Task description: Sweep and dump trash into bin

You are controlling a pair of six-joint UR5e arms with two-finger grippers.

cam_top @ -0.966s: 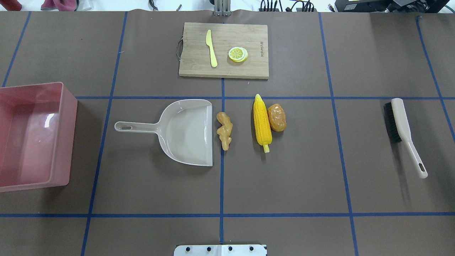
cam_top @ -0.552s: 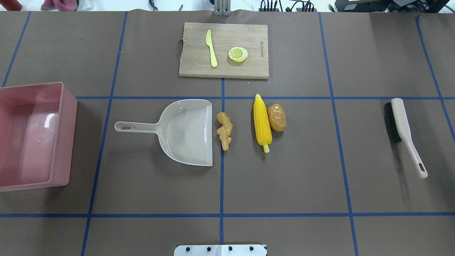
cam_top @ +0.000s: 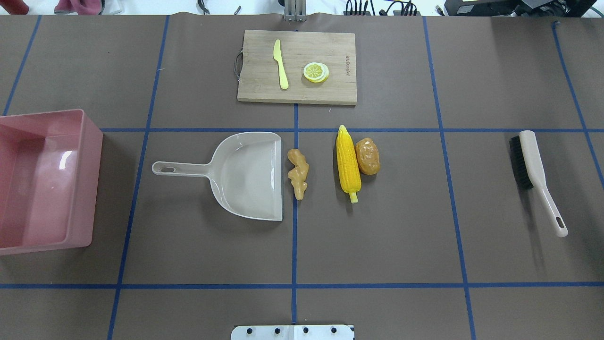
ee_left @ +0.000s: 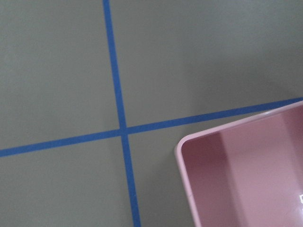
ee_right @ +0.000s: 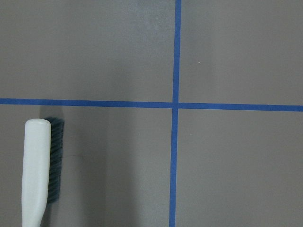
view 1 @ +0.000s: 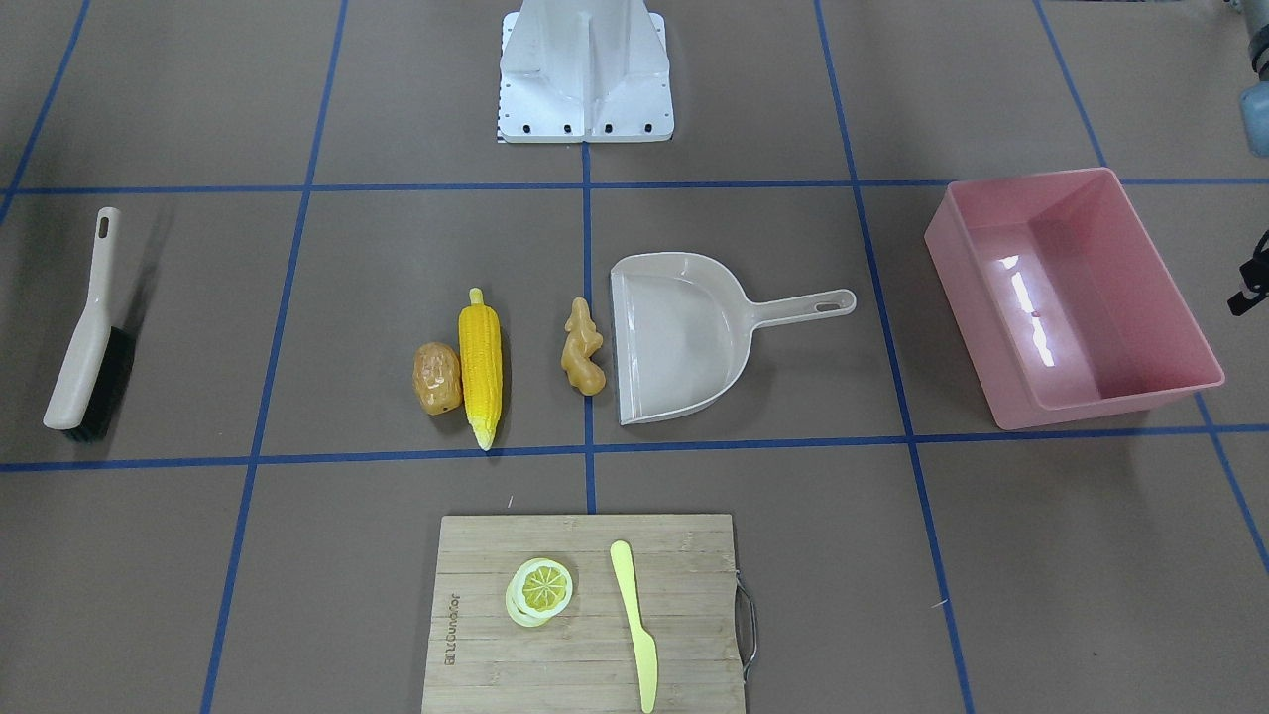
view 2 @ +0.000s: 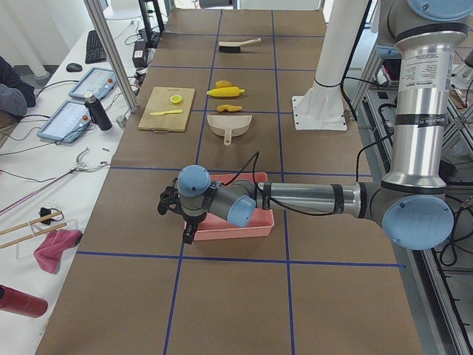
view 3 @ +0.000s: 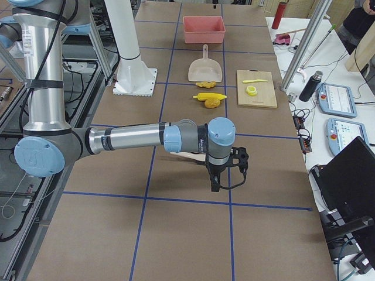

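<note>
left claw (view 2: 188,235) is hovering over bin (view 2: 235,233) end, open or closed I cannot tell | right claw (view 3: 215,186) is hanging near brush (ee_right: 37,170), well apart from corn cob (cam_top: 348,163) — likewise cannot tell

Dustpan (cam_top: 245,177) mid-table; brush (cam_top: 533,167) well apart; knife (cam_top: 281,63), lemon slice (cam_top: 315,72) on cutting board (cam_top: 337,92).

I saw a glossy pink plastic bin (cam_top: 93,189) catching the light, a smooth beige plastic dustpan (cam_top: 250,177) and a grained wooden cutting board (cam_top: 339,89). The corn cob (cam_top: 348,163) and potato (cam_top: 367,156) looked shiny, the brown table cover (cam_top: 377,236) matt, paper-like.
</note>
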